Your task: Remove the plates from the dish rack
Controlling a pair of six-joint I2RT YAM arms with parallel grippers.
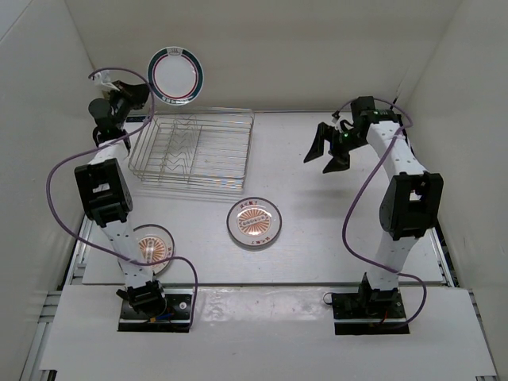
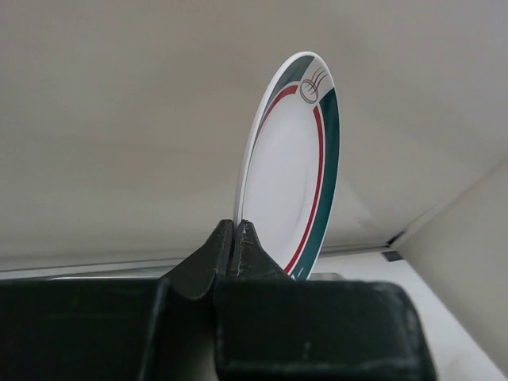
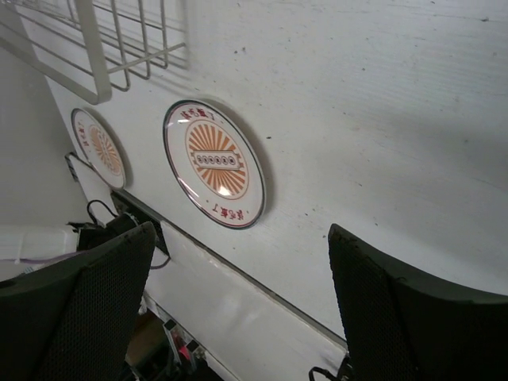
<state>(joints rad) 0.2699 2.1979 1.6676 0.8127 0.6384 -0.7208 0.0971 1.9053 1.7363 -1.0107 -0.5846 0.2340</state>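
My left gripper (image 1: pixel 151 94) is shut on the rim of a white plate with a green-and-red band (image 1: pixel 175 75), held upright in the air above the far left corner of the silver wire dish rack (image 1: pixel 194 151). The left wrist view shows that plate (image 2: pixel 294 159) at a slant, pinched between the closed fingertips (image 2: pixel 235 230). No plates stand in the rack. Two sunburst plates lie flat on the table: one in the middle (image 1: pixel 254 222), one by the left arm (image 1: pixel 152 244). My right gripper (image 1: pixel 327 152) hangs open above the right side, nothing between its fingers.
White walls enclose the table on three sides. Purple cables loop from both arms. The right wrist view shows the middle sunburst plate (image 3: pixel 214 163), the other sunburst plate (image 3: pixel 97 147) and a corner of the rack (image 3: pixel 103 48).
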